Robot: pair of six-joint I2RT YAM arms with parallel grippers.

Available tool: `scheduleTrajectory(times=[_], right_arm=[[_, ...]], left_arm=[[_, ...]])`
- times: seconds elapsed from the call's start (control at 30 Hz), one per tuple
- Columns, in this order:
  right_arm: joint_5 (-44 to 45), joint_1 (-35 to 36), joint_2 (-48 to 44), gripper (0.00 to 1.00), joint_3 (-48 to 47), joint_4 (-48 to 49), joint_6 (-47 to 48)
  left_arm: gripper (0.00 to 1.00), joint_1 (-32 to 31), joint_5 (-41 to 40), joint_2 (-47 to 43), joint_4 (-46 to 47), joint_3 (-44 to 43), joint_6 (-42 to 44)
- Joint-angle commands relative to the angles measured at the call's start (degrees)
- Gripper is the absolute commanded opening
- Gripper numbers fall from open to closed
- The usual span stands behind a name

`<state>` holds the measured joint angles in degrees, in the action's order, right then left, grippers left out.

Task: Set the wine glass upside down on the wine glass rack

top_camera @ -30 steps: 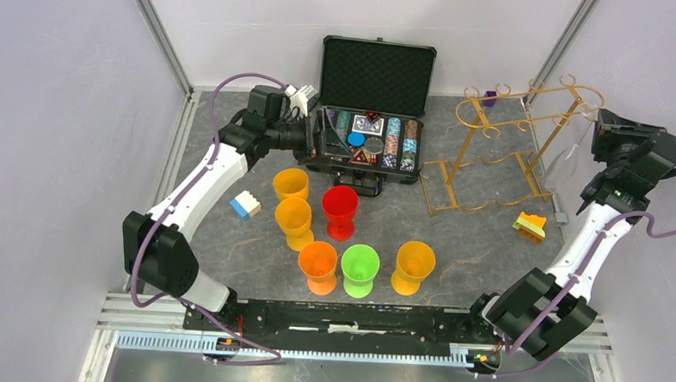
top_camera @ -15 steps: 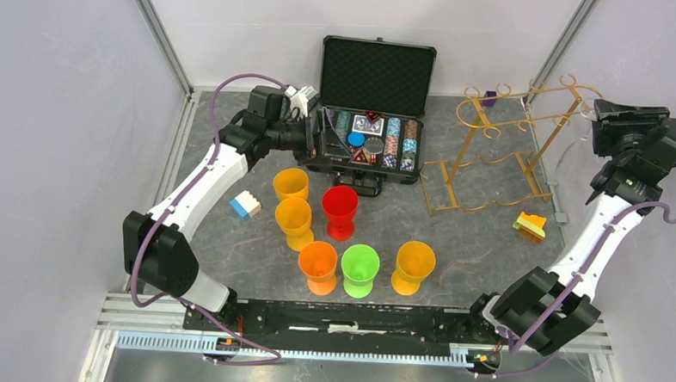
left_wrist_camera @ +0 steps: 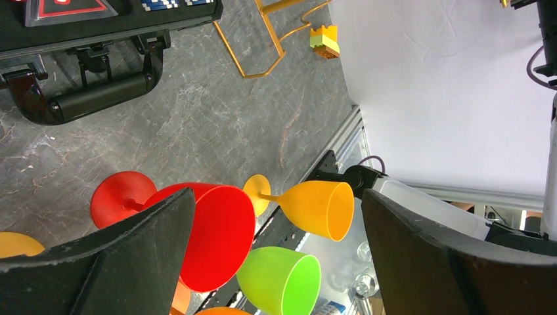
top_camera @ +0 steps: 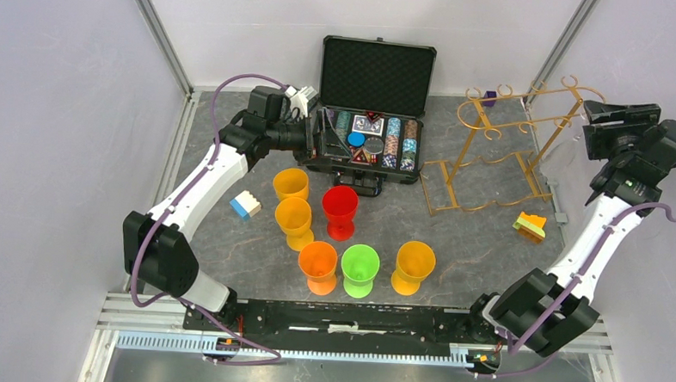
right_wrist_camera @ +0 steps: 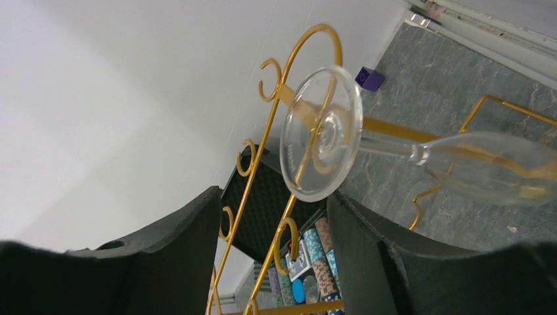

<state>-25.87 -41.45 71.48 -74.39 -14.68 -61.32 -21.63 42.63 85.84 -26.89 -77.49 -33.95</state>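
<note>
Hovering at the left end of the black case (top_camera: 374, 115), the left end effector (left_wrist_camera: 277, 195) has its jaws spread wide with nothing between them. Just below that arm a blue-and-white brick (top_camera: 245, 204) lies on the grey marbled counter (top_camera: 487, 241).

To its right six plastic goblets stand upright in a loose cluster. Two are yellow-orange, one (top_camera: 291, 185) behind the other (top_camera: 294, 217). Nearer the arm bases are an orange goblet (top_camera: 317, 266), a green goblet (top_camera: 359, 269) and a yellow goblet (top_camera: 414, 265). The red goblet (top_camera: 340, 208) stands behind the green one, close to the front of the case.

The case is open with its lid upright, showing rows of poker chips and some cards.

Right of the case stands the gold wire rack (top_camera: 470, 145), with a small purple block (top_camera: 490, 98) behind it and an orange-and-green brick (top_camera: 530, 225) on the counter in front of its right end.

The wine glass (right_wrist_camera: 414, 155) is at the rack's right end. Its round foot is up at the top rail, with gold wire showing through it, and its bowl is lower, toward the counter, so it is upside down.

The right end effector (right_wrist_camera: 274, 193) is level with that foot. Its jaws stand apart and are not clamped on the glass; the foot's rim is very near one fingertip, and I cannot tell whether they touch.
</note>
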Motion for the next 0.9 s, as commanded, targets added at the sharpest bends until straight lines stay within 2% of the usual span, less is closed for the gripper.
scheduleTrajectory(times=[0.0, 0.3, 0.6, 0.73, 0.87], right_arm=[[-5.67, 0.04, -1.89, 0.66, 0.42, 2.97, 2.02], [-10.68, 0.14, -7.84, 0.67, 8.49, 1.59, 6.23], [-12.46, 0.56, -11.95, 0.67, 6.03, -14.18, 19.77], [-11.87, 0.76, -14.77, 0.67, 6.16, -21.58, 26.07], [-11.26, 1.43, -19.79, 0.67, 11.95, -24.46, 27.93]], left_arm=[[1.0, -0.14, 1.66, -0.3, 1.85, -0.51, 2.28], [1.0, -0.39, 2.99, 0.61, 1.73, -0.55, 2.09], [0.95, -3.93, 0.86, 0.78, -4.21, -1.33, 6.51], [0.93, -7.64, -5.41, 0.48, -11.97, -3.63, 13.12], [0.92, -13.21, -14.7, 0.98, -18.71, -5.94, 19.01]])
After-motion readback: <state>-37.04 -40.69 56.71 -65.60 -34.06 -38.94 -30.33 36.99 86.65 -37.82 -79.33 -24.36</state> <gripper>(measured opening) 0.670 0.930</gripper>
